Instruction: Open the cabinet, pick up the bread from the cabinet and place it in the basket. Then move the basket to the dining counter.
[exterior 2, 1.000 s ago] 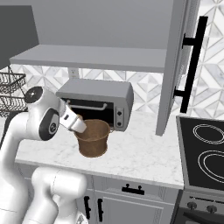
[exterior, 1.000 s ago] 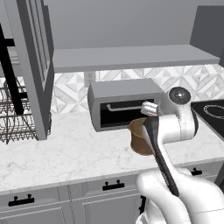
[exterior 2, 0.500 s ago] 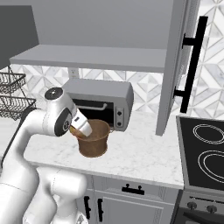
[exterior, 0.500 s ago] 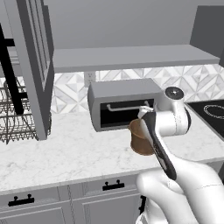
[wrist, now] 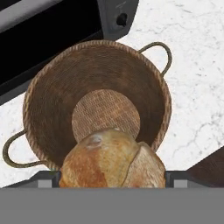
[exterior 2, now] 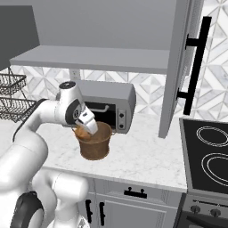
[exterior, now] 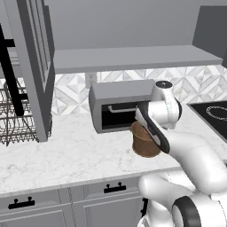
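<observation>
Brown wicker is seen once: one basket (exterior 2: 94,141) stands on the marble worktop (exterior: 62,155), just before one toaster oven (exterior 2: 113,101). One bread (wrist: 112,159) is held between the widely parted fingers of the gripper (exterior 2: 85,126), directly over the basket's mouth. Two cabinet doors are seen swung open. The arm is bent at the elbow, its hand tilted down over the basket. Two wire racks (exterior 2: 11,95) are mounted at the left.

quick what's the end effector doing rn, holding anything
End effector: closed on the bread, held over the basket; the basket's floor is bare.
</observation>
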